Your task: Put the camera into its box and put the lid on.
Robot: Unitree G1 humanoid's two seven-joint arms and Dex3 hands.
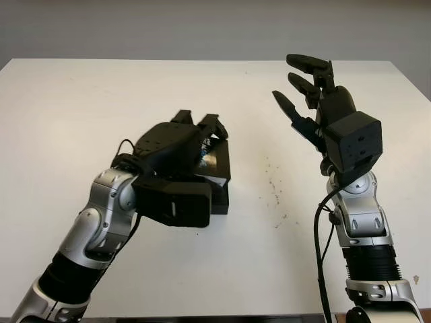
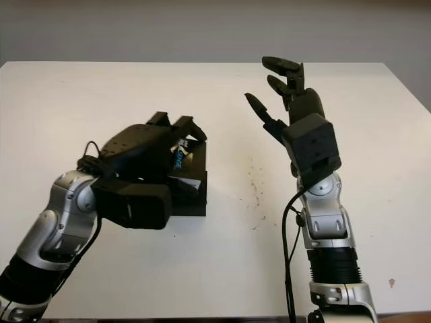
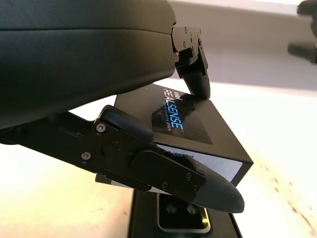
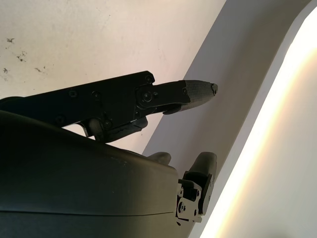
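Observation:
My left hand is shut on the black box lid, which bears a blue and white RealSense label. It holds the lid tilted just above the black box base near the middle of the white table. Inside the base, under the lid's edge, lies the silver camera with two of its lenses showing. One finger presses on the lid's top, and another crosses below it. My right hand is open, raised above the table's right side, well apart from the box.
Small dark specks mark the table between the box and my right arm. The table's far edge meets a grey wall. Bare tabletop lies to the left and behind the box.

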